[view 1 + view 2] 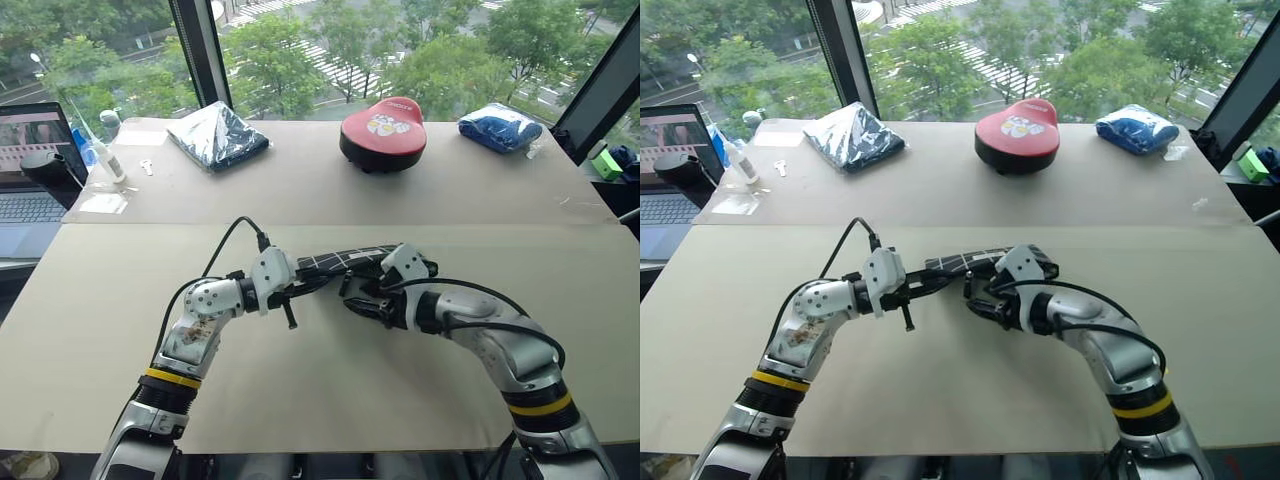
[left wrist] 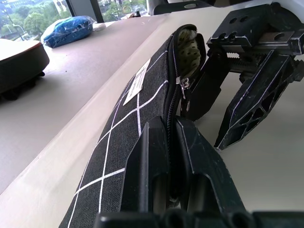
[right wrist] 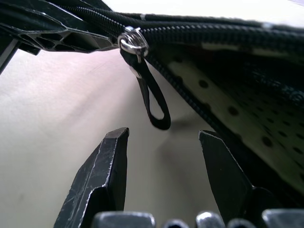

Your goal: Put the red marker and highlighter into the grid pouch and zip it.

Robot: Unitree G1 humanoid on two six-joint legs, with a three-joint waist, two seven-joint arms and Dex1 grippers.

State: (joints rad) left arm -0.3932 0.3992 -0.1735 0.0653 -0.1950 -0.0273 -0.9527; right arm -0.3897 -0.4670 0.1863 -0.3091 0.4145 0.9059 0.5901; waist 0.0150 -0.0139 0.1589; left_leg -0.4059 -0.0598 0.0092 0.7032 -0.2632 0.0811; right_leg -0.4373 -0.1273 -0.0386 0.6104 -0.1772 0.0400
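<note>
Zipping is the step in hand. The grid pouch (image 2: 142, 102) is held off the table, pinched at one end along the zip by the closed left gripper (image 2: 173, 156). The zipper pull strap (image 3: 153, 102) hangs just ahead of the right gripper (image 3: 164, 147), between its spread, empty fingers. The strap should be centred between them before closing, then drawn along the zip, away from the left gripper, toward the gaping end, the pouch being kept taut. Marker and highlighter cannot be made out.
</note>
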